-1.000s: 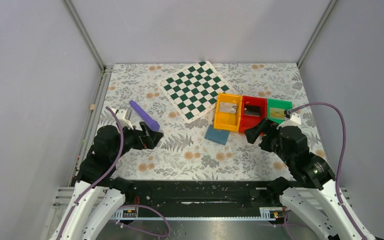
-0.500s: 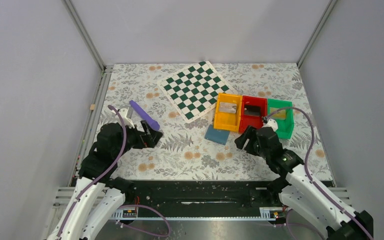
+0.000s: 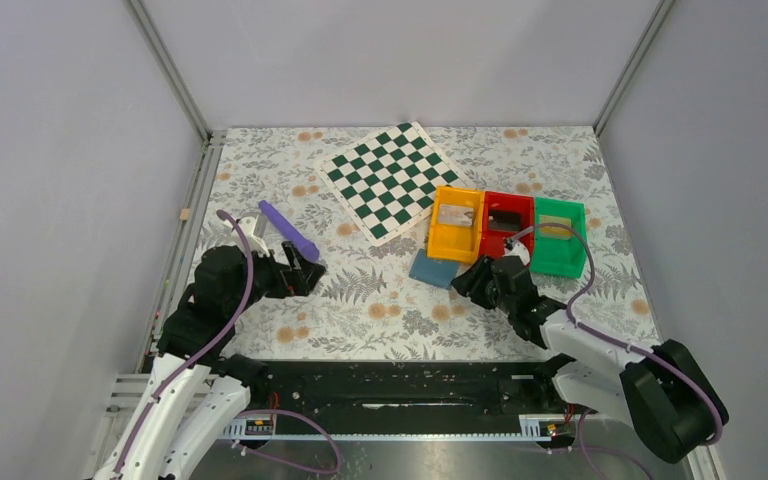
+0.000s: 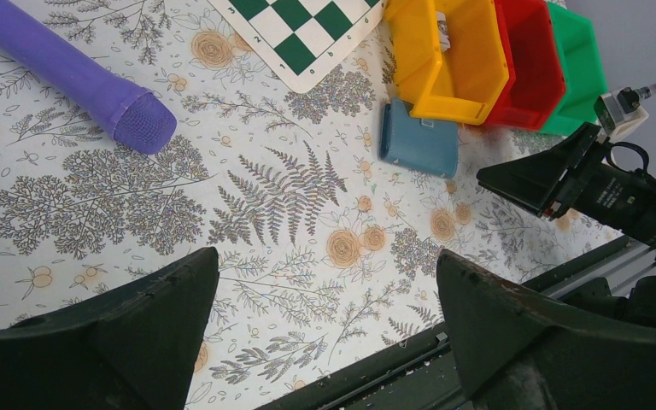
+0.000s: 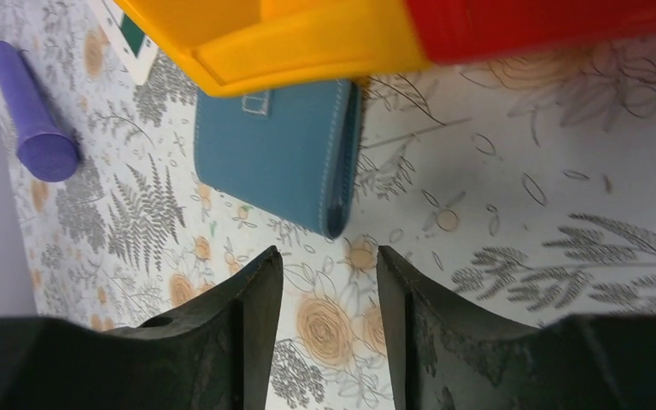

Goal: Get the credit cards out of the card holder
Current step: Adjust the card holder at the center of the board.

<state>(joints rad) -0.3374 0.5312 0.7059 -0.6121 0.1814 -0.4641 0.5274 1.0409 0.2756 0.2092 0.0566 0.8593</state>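
— Looking at the right gripper: fingers?
— Narrowly parted, gripping nothing, arm stretched low, just short of the card holder (folded flat) lying at the yellow bin's near wall. Left gripper gapes wide, empty, well left of that bin.

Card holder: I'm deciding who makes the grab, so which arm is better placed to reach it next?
Right, probably. The right gripper sits just short of the card holder beside the yellow bin, while the left gripper hangs farther off, near the purple cylinder.
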